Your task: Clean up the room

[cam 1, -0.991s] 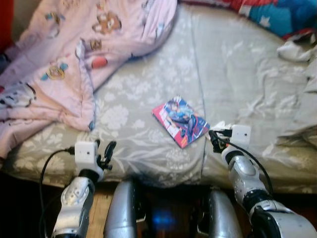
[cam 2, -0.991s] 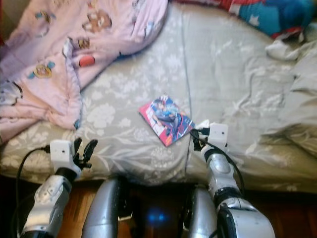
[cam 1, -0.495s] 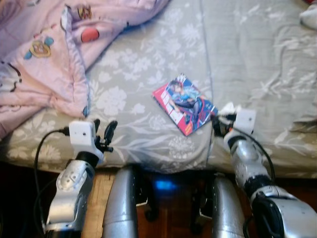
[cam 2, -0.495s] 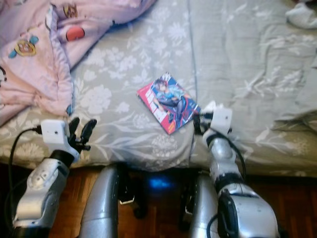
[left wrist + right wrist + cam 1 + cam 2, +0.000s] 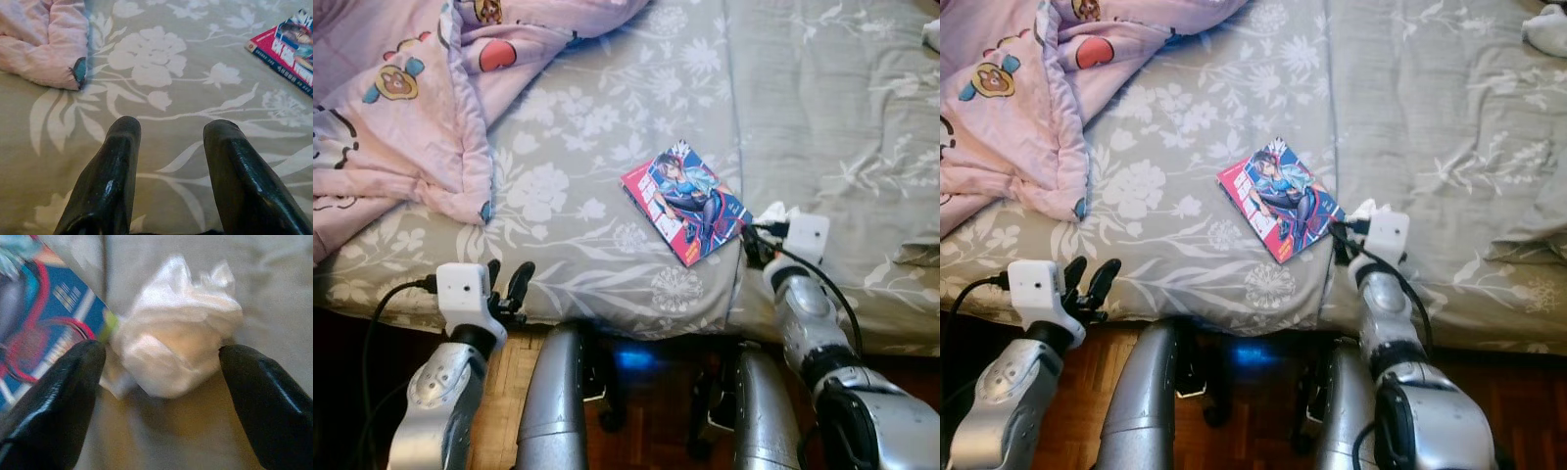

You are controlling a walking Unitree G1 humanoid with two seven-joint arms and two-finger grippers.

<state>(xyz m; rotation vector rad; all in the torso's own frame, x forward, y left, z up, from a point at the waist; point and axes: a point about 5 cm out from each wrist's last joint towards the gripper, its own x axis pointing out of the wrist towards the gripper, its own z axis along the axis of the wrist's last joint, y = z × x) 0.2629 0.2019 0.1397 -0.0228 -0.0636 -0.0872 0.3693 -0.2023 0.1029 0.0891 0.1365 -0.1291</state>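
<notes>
Head views: comic book (image 5: 685,202) lies on bed (image 5: 607,127) near front edge; pink blanket (image 5: 401,88) heaped at back-left corner, partly cut off. Right gripper (image 5: 751,245) just beside book's corner, its wrist camera hiding most of a crumpled tissue (image 5: 773,210).

L wrist: left gripper (image 5: 168,147) fingers apart, holding nothing, over bed's front edge.

R wrist: fingers wide either side of tissue, blurry, touching book's corner.

Your right wrist camera body hides most of the crumpled white tissue (image 5: 773,211) from the head views. The comic book (image 5: 34,308) is blurred and cut off up close. Top right, a white cloth (image 5: 1545,27) runs off the edge, too cropped to identify.
</notes>
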